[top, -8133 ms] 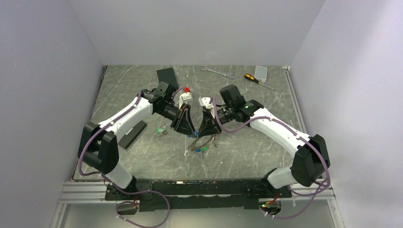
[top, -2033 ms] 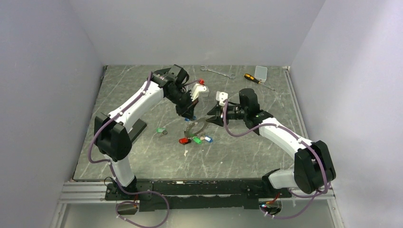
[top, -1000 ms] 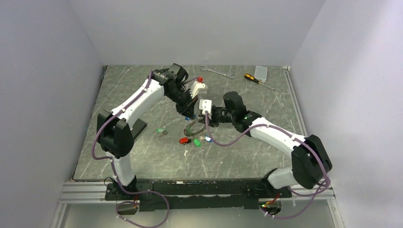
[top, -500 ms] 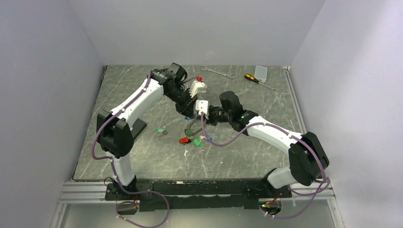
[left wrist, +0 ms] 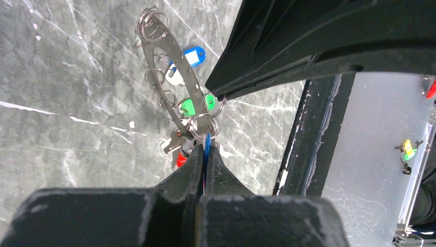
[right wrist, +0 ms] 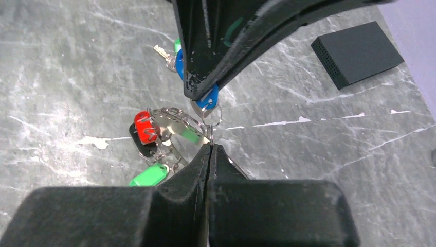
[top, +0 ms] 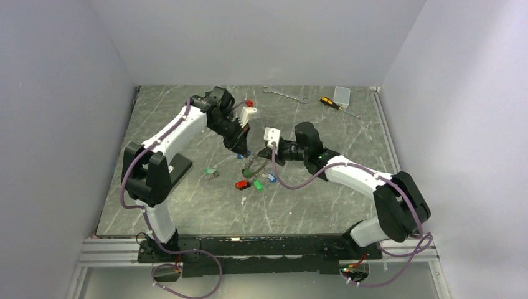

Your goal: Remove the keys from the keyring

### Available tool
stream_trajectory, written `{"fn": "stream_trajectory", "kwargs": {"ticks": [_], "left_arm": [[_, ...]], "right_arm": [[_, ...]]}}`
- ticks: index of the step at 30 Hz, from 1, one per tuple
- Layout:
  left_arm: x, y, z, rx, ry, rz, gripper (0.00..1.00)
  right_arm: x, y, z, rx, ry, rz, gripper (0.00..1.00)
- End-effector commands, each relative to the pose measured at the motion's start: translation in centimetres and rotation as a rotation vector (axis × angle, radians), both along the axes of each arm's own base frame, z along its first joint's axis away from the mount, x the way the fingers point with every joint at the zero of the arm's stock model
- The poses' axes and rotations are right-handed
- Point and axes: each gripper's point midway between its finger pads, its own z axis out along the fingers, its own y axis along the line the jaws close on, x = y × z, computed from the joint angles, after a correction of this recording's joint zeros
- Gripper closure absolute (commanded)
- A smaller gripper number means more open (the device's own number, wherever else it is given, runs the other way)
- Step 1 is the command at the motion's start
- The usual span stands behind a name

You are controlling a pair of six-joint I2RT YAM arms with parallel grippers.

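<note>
The left hand [left wrist: 205,152] has its fingers pressed together on the blue tag [right wrist: 208,100] of one key, the plastic squeezed flat between the tips and its small split ring hanging just below. Facing it and almost touching, the right hand [right wrist: 210,149] is also shut tight, pinching what looks like the rim of the keyring [left wrist: 169,62] right where that split ring loops through. The keyring sits between the two hands near the middle of the table [top: 311,199], apparently tilted, its gripped end raised and its far end low. The remaining keys trail from it: a red tag [right wrist: 144,126], a green tag [right wrist: 149,175], and in the left wrist view a white tag [left wrist: 175,77] and a second blue one [left wrist: 193,54]. One teal-tagged key [top: 212,171] lies apart on the table, already off. The likely trouble from here is the grip. Both holds are thin: smooth plastic on one side, a narrow metal edge on the other, so a pull could slide the tag out or drag the keyring free of the right hand rather than work the split ring off. The hands are so close that any twist risks a knock between the fingers, and the dangling keys could snag.
</note>
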Motion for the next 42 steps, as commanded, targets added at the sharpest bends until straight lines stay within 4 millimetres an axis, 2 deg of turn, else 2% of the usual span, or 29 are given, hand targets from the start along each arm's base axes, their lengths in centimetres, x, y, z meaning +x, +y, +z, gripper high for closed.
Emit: {"fn": "stream_trajectory", "kwargs": {"ticks": [1,4,13,18,26,42], "left_arm": [[-0.2,-0.5,2.0,-0.097,-0.024,0.015,1.0],[-0.2,-0.5,1.4,-0.105,-0.012,0.02,1.0],[-0.5,-1.1,0.4,-0.14,0.023,0.029,1.0],[-0.7,-1.0,0.3,-0.149,0.02,0.031,1.0],[-0.6,-1.0,-0.1,-0.147,0.006,0.033,1.0],[-0.3,-0.3,3.2,-0.157,-0.122,0.049,1.0]], "right_arm": [[0.3,0.6,2.9,0.197,0.018,0.02,1.0],[0.6,0.2,3.9,0.299,0.035,0.011,1.0],[0.6,0.2,4.7,0.467,0.149,0.002,1.0],[0.6,0.3,4.6,0.5,0.195,0.002,1.0],[-0.7,0.6,4.8,0.521,0.232,0.066,1.0],[-3.9,-0.8,5.8,0.508,0.391,0.244,1.0]]}}
